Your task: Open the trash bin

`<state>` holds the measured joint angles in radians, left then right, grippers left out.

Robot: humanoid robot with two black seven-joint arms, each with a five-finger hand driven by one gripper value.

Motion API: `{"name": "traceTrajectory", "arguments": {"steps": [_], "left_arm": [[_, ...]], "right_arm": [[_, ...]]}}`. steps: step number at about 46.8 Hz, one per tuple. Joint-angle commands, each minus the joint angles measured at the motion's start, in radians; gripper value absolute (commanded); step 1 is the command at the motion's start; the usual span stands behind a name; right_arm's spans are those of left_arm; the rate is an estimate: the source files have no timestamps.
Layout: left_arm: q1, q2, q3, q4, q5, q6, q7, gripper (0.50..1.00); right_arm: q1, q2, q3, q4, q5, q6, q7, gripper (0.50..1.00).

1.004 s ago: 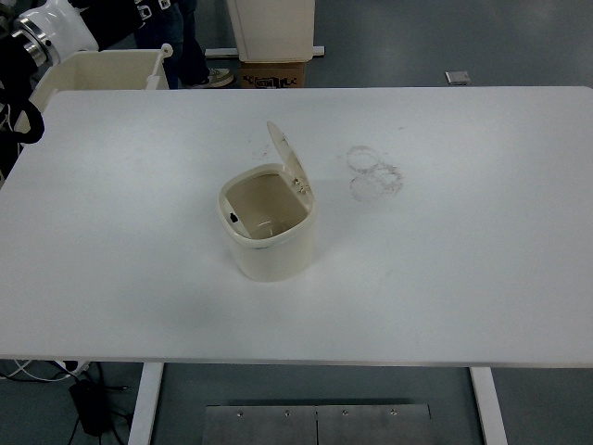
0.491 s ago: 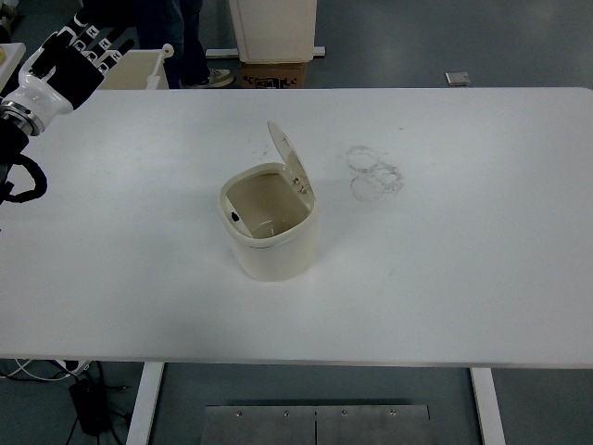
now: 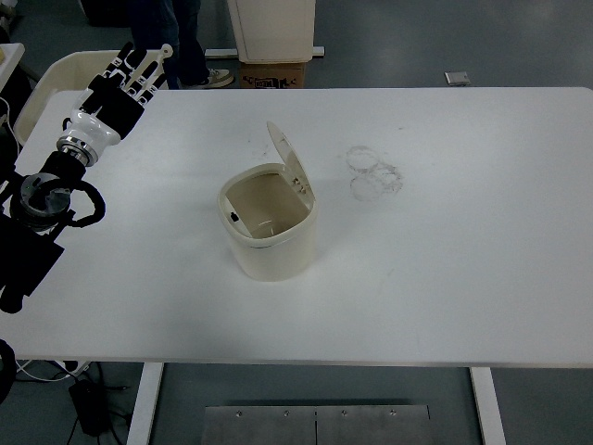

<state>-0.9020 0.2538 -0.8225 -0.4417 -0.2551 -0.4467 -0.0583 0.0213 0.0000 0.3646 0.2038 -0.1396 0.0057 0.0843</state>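
1. My left hand (image 3: 119, 91) reaches in from the left edge over the table's far left corner, wrist low, palm turned away, pointing toward the far side.
2. Its fingers (image 3: 139, 67) are stretched out straight and slightly fanned, gripping nothing.
3. The trash bin (image 3: 269, 225) stands upright near the middle of the white table (image 3: 463, 260), well apart from my hand. Its lid (image 3: 288, 158) is tipped up at the far right rim, so the inside shows.
4. Faint ring marks (image 3: 373, 172) stain the tabletop to the bin's right.
5. Beyond the far edge stand a cream container (image 3: 56, 79), a box (image 3: 272, 72) and a person's legs (image 3: 185, 46).
6. Nothing lies between my hand and the bin.
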Motion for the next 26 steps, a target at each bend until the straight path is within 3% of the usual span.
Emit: {"name": "traceTrajectory", "arguments": {"steps": [1,26], "left_arm": [[-0.002,-0.021,0.0,0.003,0.0,0.0,0.0,1.0],[-0.008,-0.034,0.002,0.005,0.01,0.003,0.0,1.0]], "right_arm": [[-0.001,0.0,0.0,0.0,0.0,-0.001,-0.001,0.993],[0.003,0.0,-0.001,-0.001,0.0,-0.012,0.0,0.993]]}}
